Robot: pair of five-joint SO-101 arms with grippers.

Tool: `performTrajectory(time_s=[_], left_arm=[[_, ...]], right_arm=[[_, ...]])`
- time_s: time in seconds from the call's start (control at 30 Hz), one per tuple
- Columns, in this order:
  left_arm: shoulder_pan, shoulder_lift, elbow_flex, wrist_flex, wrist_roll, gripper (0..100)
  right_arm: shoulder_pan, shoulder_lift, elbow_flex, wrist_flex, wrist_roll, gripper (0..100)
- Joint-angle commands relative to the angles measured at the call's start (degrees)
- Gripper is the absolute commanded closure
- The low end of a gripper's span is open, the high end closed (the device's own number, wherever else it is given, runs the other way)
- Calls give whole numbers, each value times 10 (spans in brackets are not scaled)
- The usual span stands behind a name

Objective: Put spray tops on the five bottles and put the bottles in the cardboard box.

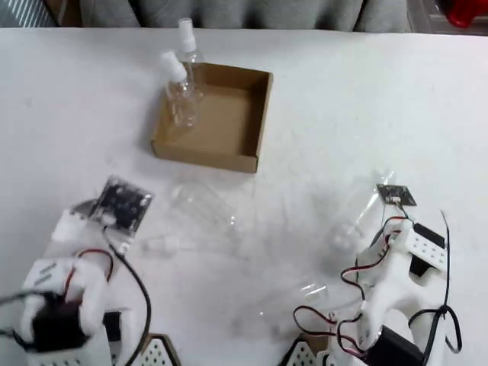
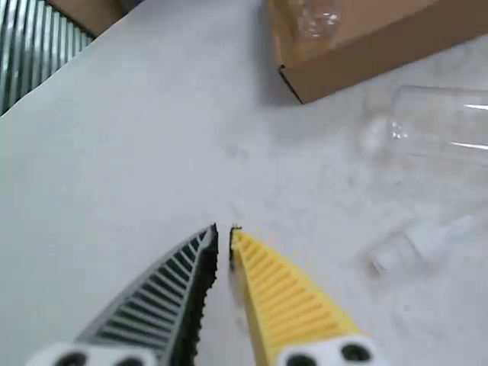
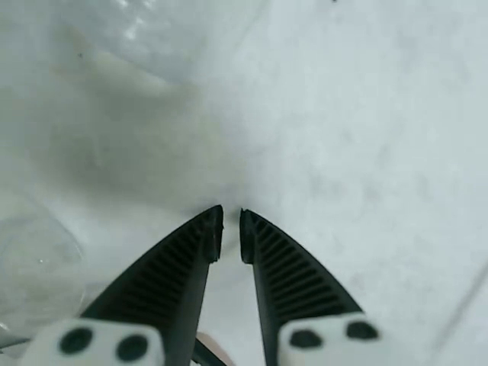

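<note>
The cardboard box (image 1: 229, 126) sits at the table's middle back. One clear bottle with a white spray top (image 1: 181, 90) stands inside it at the left wall, and a second capped bottle (image 1: 188, 44) stands at its far left corner. An uncapped clear bottle (image 1: 202, 202) lies in front of the box, with a loose white spray top (image 1: 164, 245) nearer the front. In the left wrist view my left gripper (image 2: 223, 232) is shut and empty over bare table, with the lying bottle (image 2: 438, 126) and spray top (image 2: 415, 244) off to one side. My right gripper (image 3: 230, 217) is shut on nothing beside clear bottles (image 3: 114, 46).
More clear bottles lie at the right, one (image 1: 358, 217) by the right arm (image 1: 404, 252) and one (image 1: 305, 293) near the front edge. The left arm (image 1: 69, 305) stands at the front left. A box corner (image 2: 305, 84) shows in the left wrist view.
</note>
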Motion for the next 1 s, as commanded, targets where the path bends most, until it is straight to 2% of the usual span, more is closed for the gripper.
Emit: performTrajectory(time_s=[0.0,0.1,0.17,0.3,0.43,0.57,0.67,0.73,0.9,0.97], left_arm=[[48,142,-90,24,-101,961],[75,225,-117,37,-208,961],[91,260,-125,44,-251,961],[140,291,-125,45,-305,960],[215,295,-126,50,-324,960],[248,299,-120,63,-431,960],[271,299,-96,47,-470,959],[271,300,-88,24,-479,923],[270,300,-89,0,-497,730],[270,300,-84,-17,-540,725]], right_arm=[[-6,3,-9,-12,2,982],[-6,3,-9,-13,2,982],[-6,4,-9,-15,2,982],[-6,4,-8,-15,2,982],[-6,4,-8,-15,3,982],[-6,4,-8,-15,3,982],[-6,4,-8,-15,3,982],[-6,4,-8,-15,3,982],[-6,4,-8,-16,3,982],[-6,3,-8,-23,3,982]])
